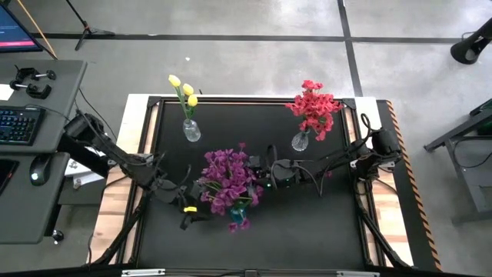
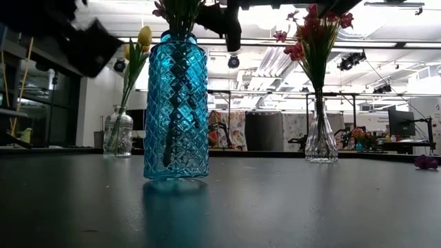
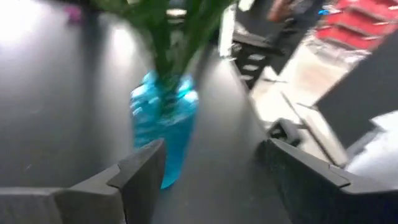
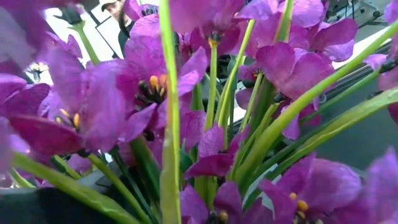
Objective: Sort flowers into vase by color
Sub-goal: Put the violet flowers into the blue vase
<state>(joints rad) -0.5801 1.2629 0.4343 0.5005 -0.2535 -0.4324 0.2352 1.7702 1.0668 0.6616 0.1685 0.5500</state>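
Observation:
A blue glass vase stands on the black table, with a bunch of purple flowers standing in its mouth. My left gripper is open at the vase's left side. The vase stands a little ahead of its fingers, nearer to one of them. My right gripper is up among the purple blooms at the bunch's right side. The blooms fill its wrist view and hide its fingers. Yellow flowers stand in a clear vase. Red flowers stand in another clear vase.
A loose purple bloom lies on the table toward the right edge. The two clear vases stand in the far half of the table, and bare black top lies along its near edge. A desk with a keyboard stands beyond the left edge.

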